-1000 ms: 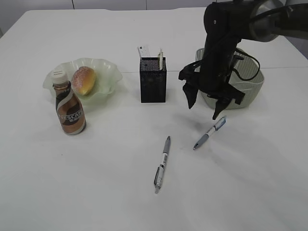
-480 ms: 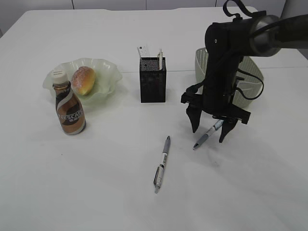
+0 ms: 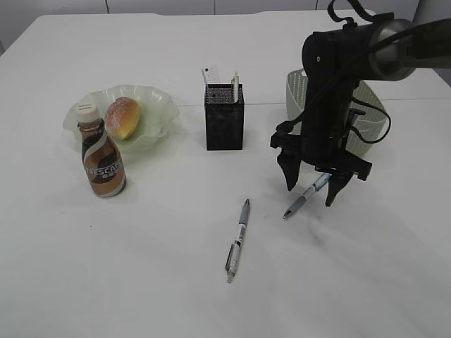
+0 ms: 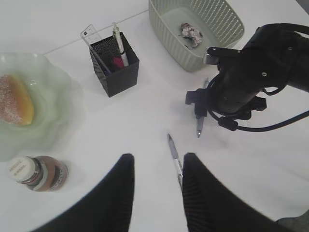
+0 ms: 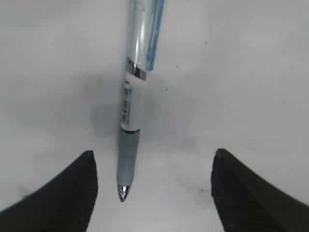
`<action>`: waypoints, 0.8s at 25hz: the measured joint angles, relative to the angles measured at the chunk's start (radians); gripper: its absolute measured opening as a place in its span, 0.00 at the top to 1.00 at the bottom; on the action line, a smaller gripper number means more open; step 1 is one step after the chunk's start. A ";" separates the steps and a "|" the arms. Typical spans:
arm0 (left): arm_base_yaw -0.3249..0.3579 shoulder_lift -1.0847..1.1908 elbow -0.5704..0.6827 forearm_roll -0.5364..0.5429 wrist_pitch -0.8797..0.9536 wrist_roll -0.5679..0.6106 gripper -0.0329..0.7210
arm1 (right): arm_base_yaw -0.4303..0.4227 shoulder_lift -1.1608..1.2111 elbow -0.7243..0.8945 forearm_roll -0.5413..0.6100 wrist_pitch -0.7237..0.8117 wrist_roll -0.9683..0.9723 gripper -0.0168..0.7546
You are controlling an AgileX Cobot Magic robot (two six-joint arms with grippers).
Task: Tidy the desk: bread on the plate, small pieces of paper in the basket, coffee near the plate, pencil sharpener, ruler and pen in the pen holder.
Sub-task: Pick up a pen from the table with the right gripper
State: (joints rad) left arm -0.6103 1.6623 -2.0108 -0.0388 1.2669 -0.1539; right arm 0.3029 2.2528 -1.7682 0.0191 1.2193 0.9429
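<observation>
Your right hand (image 3: 311, 189) sits at centre right of the exterior frame, spread wide and empty, its two fingers straddling the blue-clip pen (image 3: 307, 193) on the tabletop (image 3: 141, 282). In the right wrist view the pen (image 5: 131, 111) runs up the middle of the frame, tip toward the bottom edge, with one fingertip (image 5: 67, 186) at lower left and the other at lower right, both well clear of the barrel.

To do this grasp well, I'd judge you should come straight down until the fingertips all but meet the tabletop, then close across the grey grip section or the barrel just above it, not at the tip. The pen looks closer to the left finger than the right, so centre it first or it may roll as the fingers close.

The second pen (image 3: 237, 239) lies at lower centre of the exterior frame, apart from the first; leave it for the next pass. Your left hand (image 4: 155, 186), at the bottom of its own wrist view, is partly open and holds nothing.

The pen holder (image 3: 224, 116) at upper centre is already crowded with a ruler (image 4: 91, 38) and a white pen (image 4: 119, 43), so carry your pen upright and lower it into the free corner. The bread (image 3: 122, 117) lies on the plate (image 3: 158, 105) at upper left, the coffee bottle (image 3: 101, 158) just beside it, and a crumpled paper (image 4: 191, 33) is in the basket (image 4: 212, 14).
</observation>
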 joint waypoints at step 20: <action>0.000 0.000 0.000 -0.052 0.000 0.000 0.63 | 0.000 0.024 0.000 -0.008 -0.002 0.050 0.34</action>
State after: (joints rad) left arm -0.6103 1.6623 -2.0108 -0.0908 1.2669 -0.1539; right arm 0.3029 2.2763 -1.7682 0.0115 1.2175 0.9928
